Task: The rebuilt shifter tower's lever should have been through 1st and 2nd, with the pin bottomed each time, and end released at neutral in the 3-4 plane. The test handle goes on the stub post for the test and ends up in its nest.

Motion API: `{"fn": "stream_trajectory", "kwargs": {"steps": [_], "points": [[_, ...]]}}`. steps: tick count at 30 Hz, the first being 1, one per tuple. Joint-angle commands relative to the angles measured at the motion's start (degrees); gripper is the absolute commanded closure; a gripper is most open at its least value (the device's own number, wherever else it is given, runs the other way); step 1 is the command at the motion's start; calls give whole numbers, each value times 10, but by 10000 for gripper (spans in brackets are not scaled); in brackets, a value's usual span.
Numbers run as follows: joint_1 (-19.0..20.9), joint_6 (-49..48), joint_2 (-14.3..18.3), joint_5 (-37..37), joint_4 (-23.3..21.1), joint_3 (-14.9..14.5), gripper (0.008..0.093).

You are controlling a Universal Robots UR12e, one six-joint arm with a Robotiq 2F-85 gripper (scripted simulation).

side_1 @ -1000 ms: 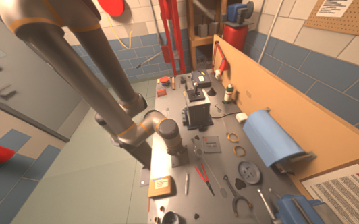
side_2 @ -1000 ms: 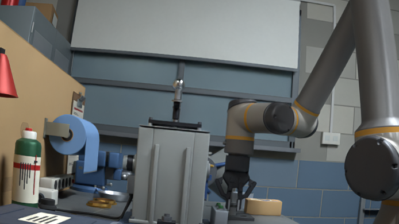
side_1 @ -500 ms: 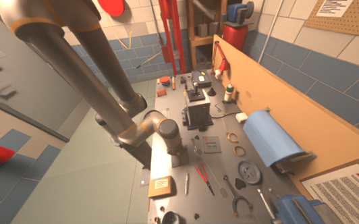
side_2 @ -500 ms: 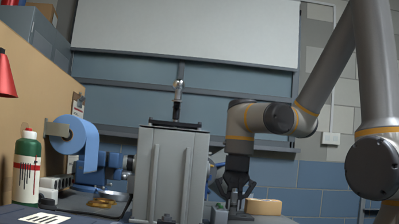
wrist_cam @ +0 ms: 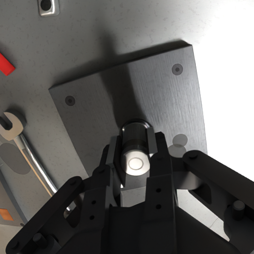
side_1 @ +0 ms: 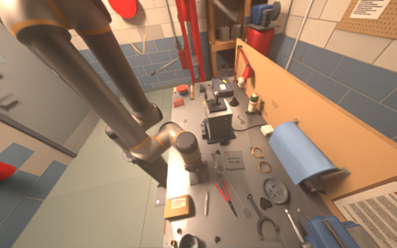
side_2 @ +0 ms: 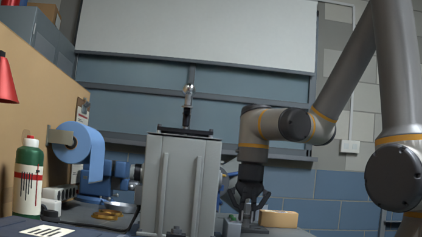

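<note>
On the steel bench, near its left edge, a dark metal nest plate lies flat. I grip the knurled silver test handle in my gripper; the handle stands upright on the plate. My gripper points straight down, low over the bench. Farther along the bench stands the grey shifter tower. Its lever rises from the black top plate and ends in a shiny ball. The stub post is not clear in these frames.
A wooden box sits near the bench's front left corner. A wrench, red pliers, a blue paper roll and a blue vise surround the work area. A backboard lines the bench's right side.
</note>
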Motion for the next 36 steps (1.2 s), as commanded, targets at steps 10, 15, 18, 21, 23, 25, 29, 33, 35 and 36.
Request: {"fn": "stream_trajectory", "kwargs": {"steps": [10, 15, 18, 21, 23, 25, 29, 33, 35, 36], "points": [[0, 0, 0, 0, 0, 0, 934], [0, 0, 0, 0, 0, 0, 879], [0, 0, 0, 0, 0, 0, 819], [0, 0, 0, 0, 0, 0, 759], [0, 0, 0, 0, 0, 0, 719], [0, 0, 0, 0, 0, 0, 679], [0, 0, 0, 0, 0, 0, 599], [0, 0, 0, 0, 0, 0, 519], [0, 0, 0, 0, 0, 0, 479], [0, 0, 0, 0, 0, 0, 459]]}}
